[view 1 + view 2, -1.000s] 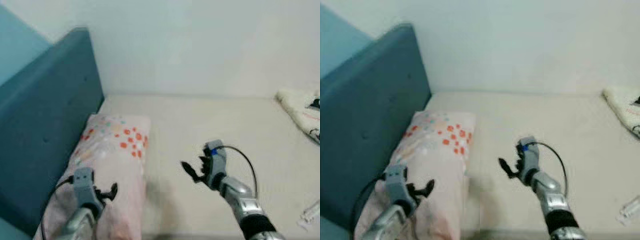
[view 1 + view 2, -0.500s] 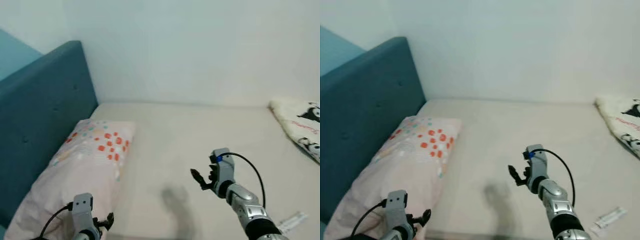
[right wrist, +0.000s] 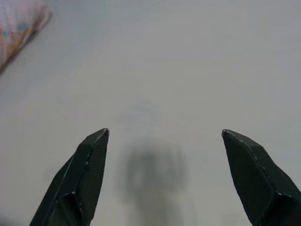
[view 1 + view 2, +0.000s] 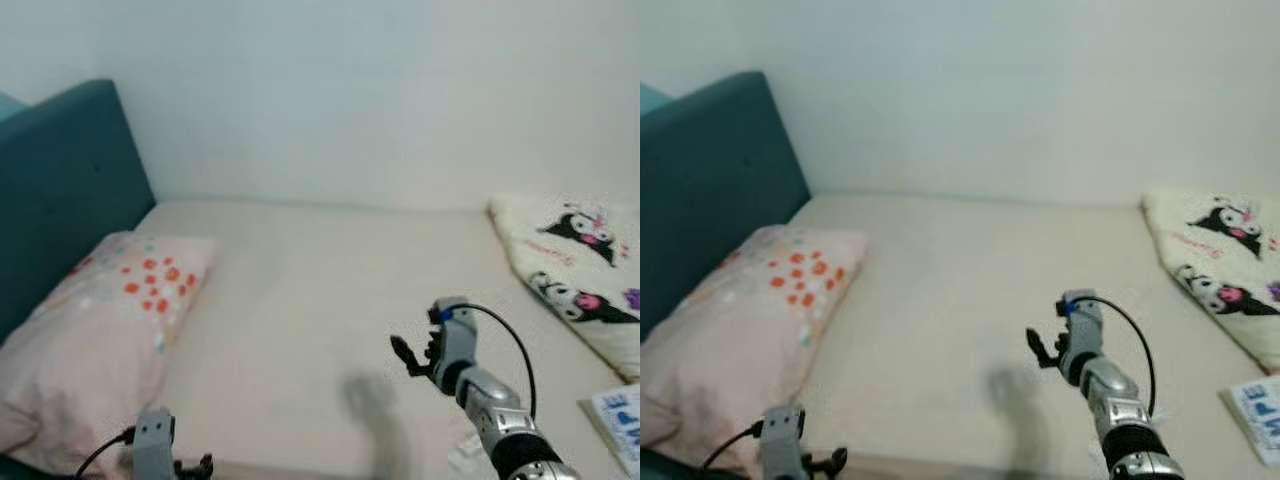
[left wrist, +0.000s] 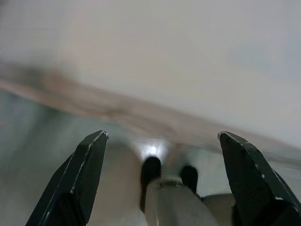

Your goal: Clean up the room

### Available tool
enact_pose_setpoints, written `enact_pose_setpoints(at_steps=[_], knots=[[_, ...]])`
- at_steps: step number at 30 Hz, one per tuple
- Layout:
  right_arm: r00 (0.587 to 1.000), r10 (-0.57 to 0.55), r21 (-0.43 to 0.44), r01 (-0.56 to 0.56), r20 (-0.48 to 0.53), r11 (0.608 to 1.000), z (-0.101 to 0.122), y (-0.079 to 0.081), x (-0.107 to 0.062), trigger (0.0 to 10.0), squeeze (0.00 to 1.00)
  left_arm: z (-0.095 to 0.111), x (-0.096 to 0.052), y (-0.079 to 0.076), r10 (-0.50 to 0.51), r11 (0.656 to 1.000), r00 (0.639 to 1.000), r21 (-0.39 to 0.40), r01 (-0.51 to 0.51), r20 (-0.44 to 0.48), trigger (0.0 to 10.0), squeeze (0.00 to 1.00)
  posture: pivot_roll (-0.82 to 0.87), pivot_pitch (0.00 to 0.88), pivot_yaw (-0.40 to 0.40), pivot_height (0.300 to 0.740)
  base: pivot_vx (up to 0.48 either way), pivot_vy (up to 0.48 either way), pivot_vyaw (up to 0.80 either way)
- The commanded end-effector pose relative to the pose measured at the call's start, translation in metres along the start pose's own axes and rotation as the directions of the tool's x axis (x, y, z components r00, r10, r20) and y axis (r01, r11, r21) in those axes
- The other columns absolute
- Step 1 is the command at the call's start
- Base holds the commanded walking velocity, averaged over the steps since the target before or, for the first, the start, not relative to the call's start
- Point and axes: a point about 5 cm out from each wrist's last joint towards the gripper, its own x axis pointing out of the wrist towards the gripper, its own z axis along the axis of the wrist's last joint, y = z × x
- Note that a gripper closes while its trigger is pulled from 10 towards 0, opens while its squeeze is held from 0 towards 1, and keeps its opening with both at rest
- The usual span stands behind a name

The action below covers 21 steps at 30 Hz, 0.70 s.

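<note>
Claws (image 3: pixel 164 179) spread wide, empty, above bare mattress (image 4: pixel 300 300).

bedroom | bed (image 4: pixel 300 300) | pillow (image 4: pixel 100 330) | teal headboard (image 4: pixel 50 190)

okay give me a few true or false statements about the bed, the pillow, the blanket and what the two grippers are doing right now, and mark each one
1. The right gripper is open and holds nothing. True.
2. The pillow with orange dots lies beside the teal headboard. True.
3. The cartoon-print blanket lies on top of the pillow. False: it lies at the far side of the mattress, on the robot's right, apart from the pillow.
4. The left gripper is shut on the pillow. False: its fingers are spread open and grip nothing.
5. The right gripper hovers above bare mattress, its shadow below. True.
</note>
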Motion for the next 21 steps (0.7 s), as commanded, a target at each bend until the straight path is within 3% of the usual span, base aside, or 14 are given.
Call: enact_pose_setpoints(at_steps=[1,3,6,12,17,21], knots=[[1.000,-0.013,-0.001,0.013,-0.011,1.000,-0.003,-0.003,-0.002,10.0,0.00,-0.003,0.000,0.001,-0.002,1.000,1.000,0.005,0.002,-0.013,10.0,0.00,0.03,0.000,-0.020,0.740,0.000,-0.480,0.00],[0.999,-0.004,0.012,0.005,-0.037,1.000,-0.008,0.000,-0.001,10.0,0.00,-0.010,-0.003,0.006,0.018,1.000,0.999,0.002,-0.018,-0.046,10.0,0.00,0.02,0.000,-0.021,0.740,0.000,-0.480,0.00],[0.996,0.017,0.097,-0.008,-0.092,0.995,-0.027,0.009,-0.002,10.0,0.00,-0.020,-0.007,0.013,0.053,0.999,0.994,0.014,-0.052,-0.092,10.0,0.00,0.02,0.000,-0.022,0.740,0.000,-0.480,0.00],[0.969,-0.006,0.146,0.044,-0.248,0.988,-0.067,0.015,-0.012,10.0,0.00,-0.020,-0.006,0.014,0.082,0.996,0.992,0.025,-0.080,-0.100,10.0,0.00,0.03,0.000,-0.023,0.730,0.000,-0.297,0.00],[0.977,0.048,0.198,-0.007,-0.206,0.980,-0.059,0.022,-0.007,10.0,0.00,-0.017,-0.005,0.014,0.084,0.996,0.992,0.025,-0.082,-0.091,10.0,0.00,0.03,0.000,-0.020,0.705,0.000,0.000,0.00],[0.979,0.068,0.183,-0.032,-0.190,0.983,-0.053,0.025,-0.003,10.0,0.00,-0.016,-0.004,0.013,0.081,0.996,0.993,0.045,-0.077,-0.088,10.0,0.00,0.03,0.000,-0.020,0.680,0.000,0.000,0.00]])
